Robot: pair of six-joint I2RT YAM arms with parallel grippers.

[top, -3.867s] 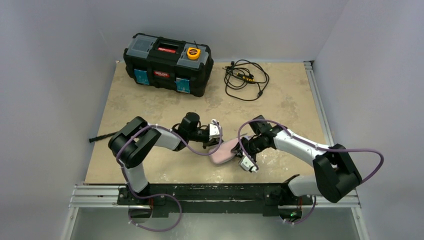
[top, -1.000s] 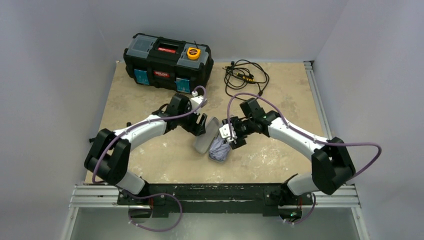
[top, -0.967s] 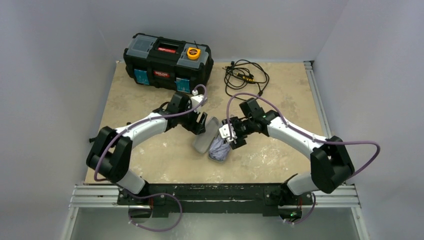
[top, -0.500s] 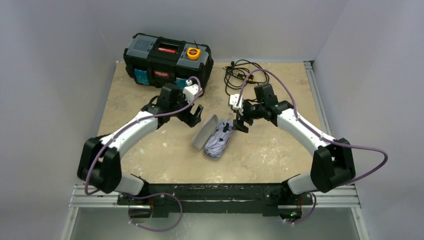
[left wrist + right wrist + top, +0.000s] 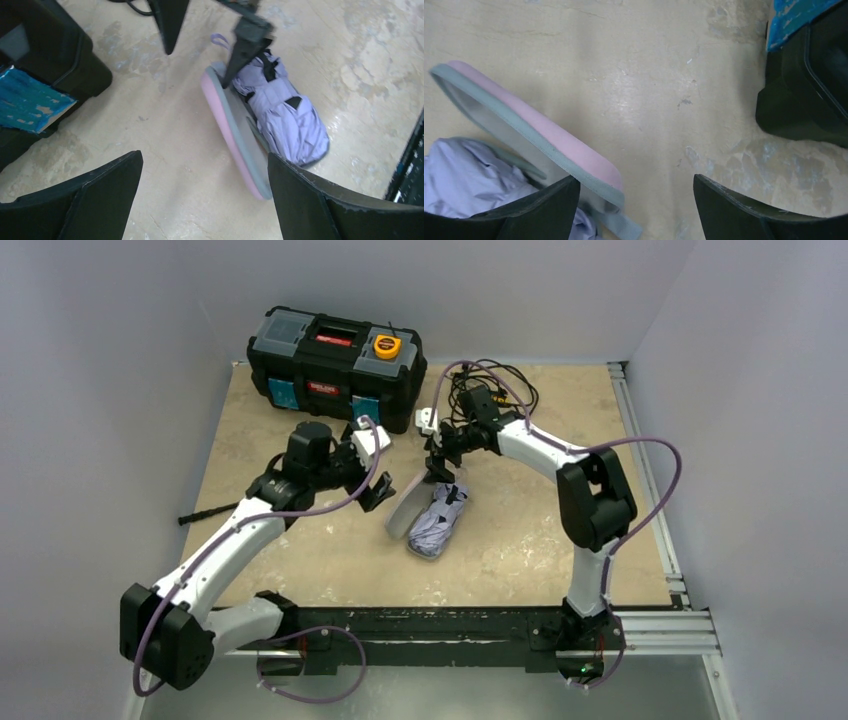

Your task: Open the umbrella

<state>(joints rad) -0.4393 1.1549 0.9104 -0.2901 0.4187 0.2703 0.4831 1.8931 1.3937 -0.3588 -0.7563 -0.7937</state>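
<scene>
Student: Position of the umbrella (image 5: 437,523)?

Tutor: Near the middle of the desk (image 5: 560,540). It lies as a furled lilac bundle in the lower half of its opened capsule. The pink lid (image 5: 404,510) stands on edge along the bundle's 9 o'clock side. A pale loop (image 5: 218,40) shows at the bundle's 12 o'clock end.

Student: State of the fingers?

Tutor: Both pairs are spread and hold nothing. The left fingers (image 5: 80,200) hang at 9 o'clock of the lid, apart from it. The right fingers (image 5: 744,210) hover over the 12 o'clock end, with one tip close by the lid's rim. Whether it touches cannot be told.

Student: Method for the step in hand?

Tutor: The step is probably freeing the bundle from the capsule. The right fingers should close on the lid's 12 o'clock end, not loose cloth, which would likely slip and bunch. That grip can steady the capsule so it does not ride up with the bundle. The draw should run toward 12 o'clock and stop short of the toolbox (image 5: 335,365). With the canopy fully furled, most of the task lies ahead.
</scene>
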